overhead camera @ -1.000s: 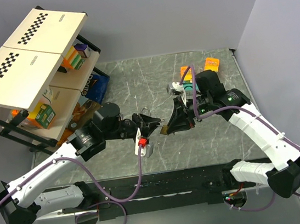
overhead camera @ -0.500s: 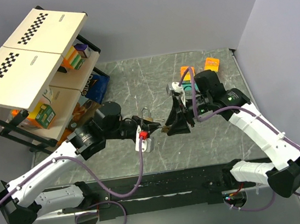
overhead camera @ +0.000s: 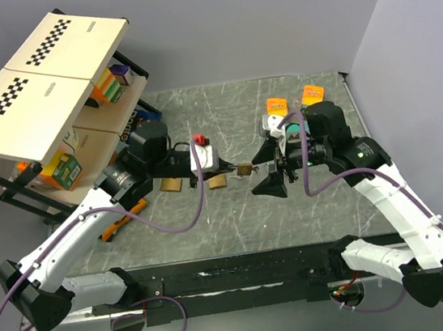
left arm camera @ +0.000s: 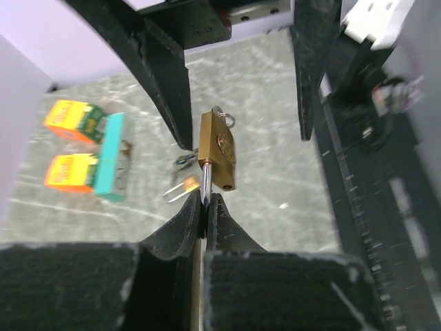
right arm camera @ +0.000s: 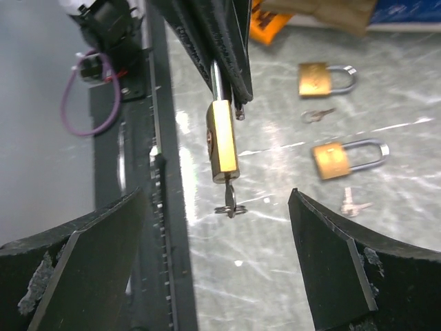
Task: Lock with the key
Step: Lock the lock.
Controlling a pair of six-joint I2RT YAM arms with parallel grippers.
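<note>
1. While the table (overhead camera: 222,104) carries a rack (overhead camera: 40,87) at its left, both arms meet above its middle.
2. The right gripper (overhead camera: 269,167) gapes wide, facing the padlock (overhead camera: 244,169), touching nothing.
3. The left gripper (left arm camera: 205,207) is pinched tight on the padlock's shackle, holding it aloft.
4. 2 spare padlocks (right arm camera: 331,160) lie on the table.
5. The key (right arm camera: 229,200) sticks from the padlock's free end, ring dangling.

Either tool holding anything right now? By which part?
Left tool pinches a brass padlock by its silver shackle, with the key sticking out of its far end. Right tool is open, holding nothing.
</note>
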